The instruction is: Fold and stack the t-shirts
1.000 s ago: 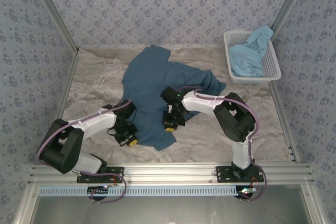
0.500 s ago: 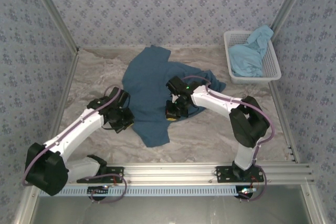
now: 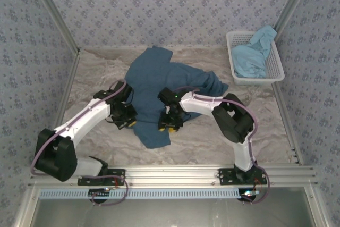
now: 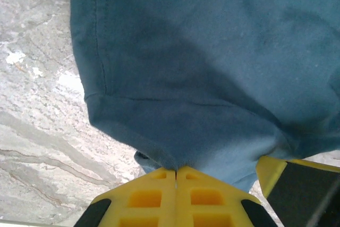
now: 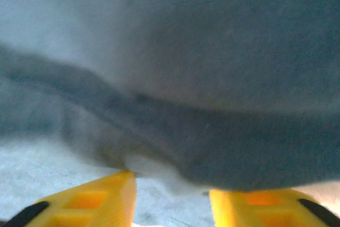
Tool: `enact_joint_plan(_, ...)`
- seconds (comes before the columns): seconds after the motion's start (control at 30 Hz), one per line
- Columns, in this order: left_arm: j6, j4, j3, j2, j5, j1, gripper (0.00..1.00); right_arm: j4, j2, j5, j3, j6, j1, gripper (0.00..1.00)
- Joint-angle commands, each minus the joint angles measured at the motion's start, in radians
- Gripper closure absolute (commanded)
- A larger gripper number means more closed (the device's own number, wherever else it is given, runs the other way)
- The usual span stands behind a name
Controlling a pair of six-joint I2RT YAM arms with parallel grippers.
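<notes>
The bench (image 3: pixel 90 86) carries the teal-blue t-shirt (image 3: pixel 154 75), crumpled at centre. The white mesh basket (image 3: pixel 277 72), far right, holds the sky-blue t-shirt (image 3: pixel 249 59). The left hand (image 4: pixel 176 169) pinches the teal-blue t-shirt's edge, fingers pressed together. The right hand (image 5: pixel 170 184) is spread, at the same shirt.

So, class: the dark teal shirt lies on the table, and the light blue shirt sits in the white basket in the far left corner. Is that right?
Not quite. The white basket holding the light blue shirt stands in the far right corner, not the left, as the top external view shows. The dark teal shirt does lie on the table.
</notes>
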Motion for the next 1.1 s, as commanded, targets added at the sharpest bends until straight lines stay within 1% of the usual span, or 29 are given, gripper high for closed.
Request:
enact_joint_plan(0.0, 0.044, 0.010, 0.041, 0.031, 0.019, 0.011, 1.00, 0.012, 0.043, 0.042, 0.035, 0.014, -0.014, 0.73)
enact_joint_plan(0.03, 0.049, 0.023, 0.046, 0.044, 0.025, 0.012, 1.00, 0.014, 0.042, 0.057, 0.034, 0.016, -0.023, 0.85)
enact_joint_plan(0.07, 0.054, 0.036, 0.054, 0.060, 0.029, 0.015, 1.00, 0.010, 0.032, 0.079, 0.034, 0.016, -0.032, 0.95)
enact_joint_plan(0.1, 0.059, 0.048, 0.061, 0.074, 0.032, 0.014, 1.00, 0.002, 0.019, 0.095, 0.032, 0.016, -0.042, 1.00)
enact_joint_plan(0.23, 0.075, 0.111, 0.097, 0.147, 0.039, 0.015, 1.00, -0.033, -0.051, 0.113, 0.023, 0.009, -0.093, 1.00)
enact_joint_plan(0.33, 0.089, 0.165, 0.128, 0.220, 0.038, 0.020, 1.00, -0.063, -0.084, 0.102, 0.026, -0.004, -0.133, 1.00)
enact_joint_plan(0.5, 0.141, 0.204, 0.213, 0.387, 0.009, 0.019, 1.00, -0.096, -0.028, 0.066, 0.070, -0.047, -0.192, 1.00)
enact_joint_plan(0.53, 0.152, 0.204, 0.228, 0.409, -0.011, 0.019, 1.00, -0.093, -0.012, 0.057, 0.079, -0.046, -0.203, 1.00)
enact_joint_plan(0.57, 0.158, 0.246, 0.241, 0.423, -0.031, 0.019, 1.00, -0.080, -0.003, 0.045, 0.080, -0.037, -0.217, 1.00)
enact_joint_plan(0.63, 0.171, 0.270, 0.262, 0.425, -0.071, 0.015, 1.00, -0.058, 0.015, 0.037, 0.087, -0.025, -0.237, 1.00)
enact_joint_plan(0.67, 0.179, 0.265, 0.272, 0.418, -0.091, 0.010, 0.91, -0.060, 0.029, 0.038, 0.099, -0.025, -0.246, 1.00)
enact_joint_plan(0.73, 0.190, 0.234, 0.271, 0.386, -0.120, -0.010, 0.67, -0.063, 0.058, 0.028, 0.123, -0.027, -0.258, 1.00)
enact_joint_plan(0.77, 0.189, 0.204, 0.263, 0.364, -0.122, -0.021, 0.62, -0.061, 0.070, 0.019, 0.131, -0.028, -0.265, 1.00)
enact_joint_plan(0.83, 0.168, 0.132, 0.223, 0.316, -0.106, -0.042, 0.60, -0.060, 0.088, 0.008, 0.145, -0.032, -0.273, 1.00)
enact_joint_plan(0.93, 0.094, 0.104, 0.111, 0.221, -0.038, -0.079, 0.51, -0.073, 0.093, 0.001, 0.163, -0.047, -0.280, 0.99)
enact_joint_plan(1.0, 0.041, 0.136, 0.042, 0.182, 0.027, -0.100, 0.49, -0.084, 0.076, 0.005, 0.170, -0.062, -0.280, 0.90)
enact_joint_plan(1.07, 0.001, 0.192, 0.003, 0.174, 0.055, -0.128, 0.48, -0.100, 0.044, 0.023, 0.171, -0.077, -0.281, 0.79)
